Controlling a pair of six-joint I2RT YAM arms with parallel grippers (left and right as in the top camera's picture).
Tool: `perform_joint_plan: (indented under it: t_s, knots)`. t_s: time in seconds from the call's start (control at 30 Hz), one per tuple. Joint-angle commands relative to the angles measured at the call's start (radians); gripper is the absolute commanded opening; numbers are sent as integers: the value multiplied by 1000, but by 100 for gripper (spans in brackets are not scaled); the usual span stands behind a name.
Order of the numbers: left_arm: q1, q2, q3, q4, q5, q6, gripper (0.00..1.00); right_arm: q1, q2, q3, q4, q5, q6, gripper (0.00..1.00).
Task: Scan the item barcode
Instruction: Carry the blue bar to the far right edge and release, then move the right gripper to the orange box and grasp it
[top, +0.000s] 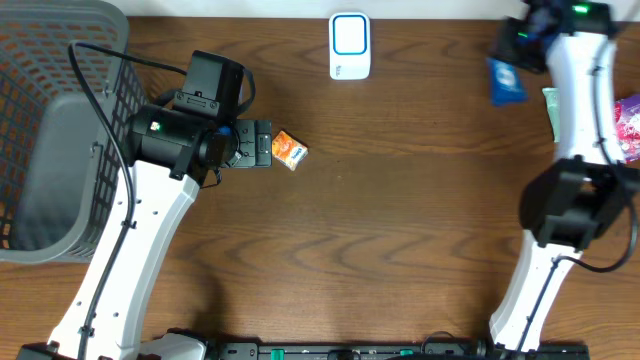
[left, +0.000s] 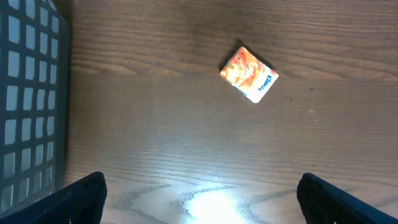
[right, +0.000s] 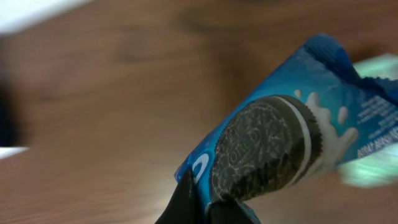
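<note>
1. The right hand (right: 205, 208) is pressed together on the lower edge of a blue cookie packet (right: 292, 130). So the item to scan seems to be picked up already. It hangs above the far right corner of the desk (top: 400, 250).
2. The white scanner (top: 350, 45) stands at the far edge of the desk, in the middle, well apart from the packet. I judge that the scan itself is not yet done. The packet must be carried there and its barcode turned to the scanner. No barcode shows in these views.
3. The left hand (left: 199, 199) is spread wide and holds nothing. It hovers near a small orange packet (left: 249, 73) that lies flat on the desk.
4. A grey basket (top: 100, 60) is at the left side. A green packet (top: 550, 108) and a pink packet (top: 628, 125) lie beside the right arm.
5. The way from the blue packet to the scanner looks free.
</note>
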Motion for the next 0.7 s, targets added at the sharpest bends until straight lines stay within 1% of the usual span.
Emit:
perform_joint_plan:
  t_s: [0.0,0.03,0.07,0.1,0.13,0.17,0.3,0.4,0.47,0.53,0.63,0.67]
  knots:
    - [4,5,5,-3,-9,-10,98,-73,-23,-55,-14,130,-168,1]
    - [4,5,5,-4,-9,-10,98,-88,-23,-68,-12,150,-168,2]
    - [4,5,5,-3,-9,-10,98,-120,-23,-94,-6,184,-167,10]
    - [4,5,5,-4,-9,-10,98,-134,-22,-108,-1,190,-167,24]
    - [4,5,5,-3,-9,-10,98,-158,-22,-135,12,190,-167,68]
    - [4,5,5,-3,-9,-10,98,-172,-22,-150,18,189,-167,99]
    - [4,5,5,-3,-9,-10,98,-200,-22,-182,16,168,-142,99]
    - [3,5,5,-3,-9,-10,98,-198,-22,-182,4,29,-145,99]
    - [4,5,5,-3,-9,-10,98,-183,-22,-182,-6,-179,-164,99]
    - [4,5,5,-3,-9,-10,98,-145,-22,-182,-28,-444,-172,98]
    - [4,5,5,-3,-9,-10,98,-80,-22,-183,-72,-626,-172,96]
    - [4,5,5,-3,-9,-10,98,-42,-22,-185,-89,-649,-171,95]
